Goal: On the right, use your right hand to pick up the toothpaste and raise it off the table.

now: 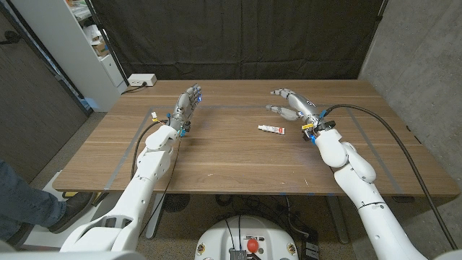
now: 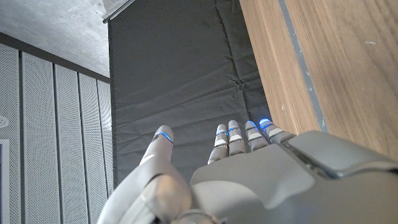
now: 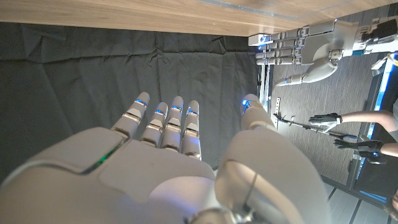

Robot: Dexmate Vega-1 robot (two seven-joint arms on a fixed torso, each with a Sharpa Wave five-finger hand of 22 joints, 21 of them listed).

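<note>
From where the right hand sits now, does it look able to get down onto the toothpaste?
Probably yes. The right hand is open, just beyond the toothpaste, which lies flat on bare table with nothing beside it or between the two. The left hand is well off to the other side.

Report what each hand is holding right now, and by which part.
Nothing is held. The right hand is open beside the toothpaste, which lies on the table untouched. The left hand is open too, with nothing in it.
</note>
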